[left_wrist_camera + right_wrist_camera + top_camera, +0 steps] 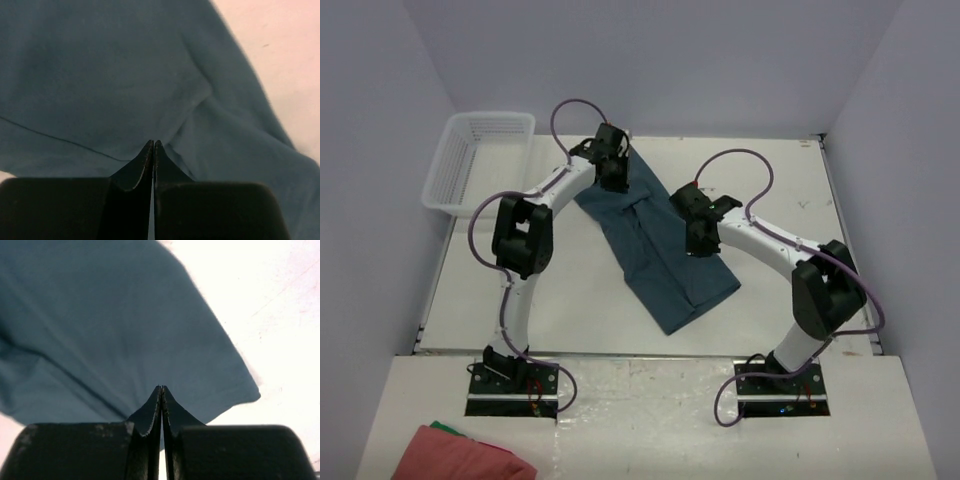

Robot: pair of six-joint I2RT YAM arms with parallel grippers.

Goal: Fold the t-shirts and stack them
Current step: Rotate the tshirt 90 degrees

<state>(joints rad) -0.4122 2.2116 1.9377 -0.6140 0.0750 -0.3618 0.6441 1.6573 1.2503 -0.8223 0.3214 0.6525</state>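
Teal t-shirt (660, 250) half-folded; left claw (152, 145), right claw (161, 389) clenched above it. Red shirt (470, 458) near-left of it folded. Stack: red on green.

Both arms extended forward, left hand (152, 146) and right hand (161, 389) pinched closed.

No writing, label, brand, number or sign can be read in any view. The blue t-shirt (660, 250) shows only plain cloth and a thin seam line ahead of the left gripper (153, 145) and the right gripper (161, 389). Faint dark specks on the table (790, 190), out to the right of the right gripper, are too small to make out as writing.
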